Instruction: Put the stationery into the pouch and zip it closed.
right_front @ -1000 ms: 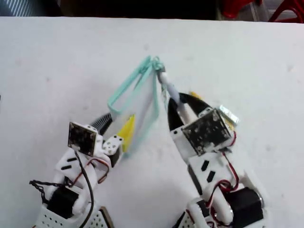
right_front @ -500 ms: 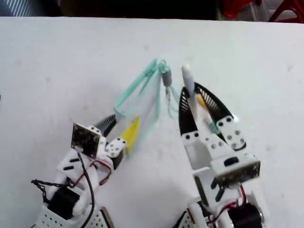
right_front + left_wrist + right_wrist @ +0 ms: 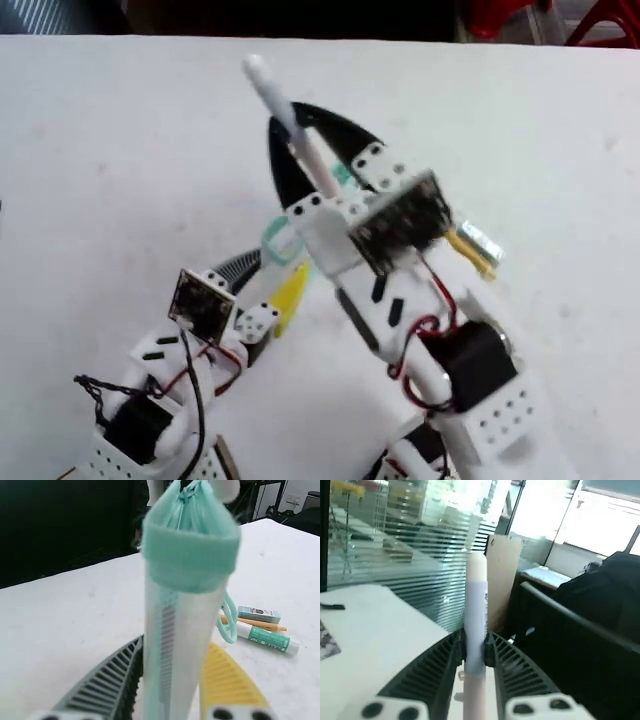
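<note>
Clamping a white pen (image 3: 475, 590) between its two dark ribbed fingers, the right gripper (image 3: 474, 636) is closed firmly on the barrel. The rounded end of the pen stands out well beyond the fingertips. In the high view this gripper hangs above the table (image 3: 120, 150) and points toward the far edge, with the pen slanting away from both arms. The right arm lies across the pouch (image 3: 187, 560) there, so only some parts of its teal edge show just beside the arm.

The left gripper (image 3: 175, 650) is clenched on the pouch. Its grey finger (image 3: 107, 680) presses one side and its yellow finger (image 3: 227, 680) presses the other, with the clear wall squeezed between them. From the fingers outward the pouch stretches away as a narrow clear sleeve. A wide teal band (image 3: 190, 555) wraps its far end, and a zipper line runs along it (I cannot tell whether the zipper is open or shut). A thin teal loop (image 3: 227, 622) hangs just beside the pouch, on the side of the yellow finger.

Farther out, on the table beyond the yellow finger, more stationery lies close together: a small teal box (image 3: 258, 614), an orange pencil (image 3: 274, 626) and a green and white tube (image 3: 265, 638). The tube lies just beside the pencil, and all three are apart from the pouch.
</note>
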